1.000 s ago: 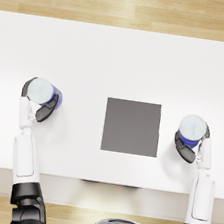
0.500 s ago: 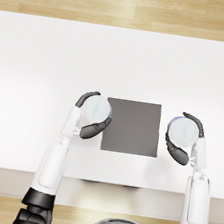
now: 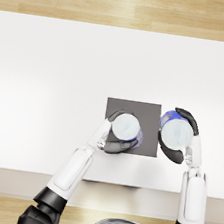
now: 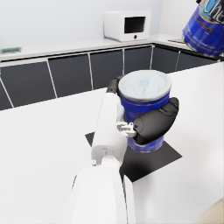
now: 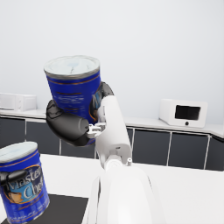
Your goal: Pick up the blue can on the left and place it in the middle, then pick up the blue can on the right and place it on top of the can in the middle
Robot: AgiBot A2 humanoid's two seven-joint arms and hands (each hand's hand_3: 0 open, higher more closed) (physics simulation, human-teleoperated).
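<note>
**Stacking two cans at once: where this could tip over**

Starting with the big stuff: the white table (image 3: 47, 84) has a dark mat (image 3: 151, 117) in the middle, and both cans are hovering around it right now.

The left hand (image 3: 117, 144) has its fingers wrapped round the first blue can (image 3: 127, 129), which sits over the mat's left part. In the left wrist view its base looks down on the mat or very nearly (can't tell if it's actually touching).

The right hand (image 3: 177, 143) is closed around the second blue can (image 3: 176, 132), held high in the air just beside the mat's right edge.

Risks as I see them:
- the raised can is already close to the lower one, so swinging it over while the left hand is in place could knock fingers or can
- the lower can sits off-centre on the mat
- the raised can looks slightly tilted in the right wrist view, so it might land on its edge and slide off
</note>
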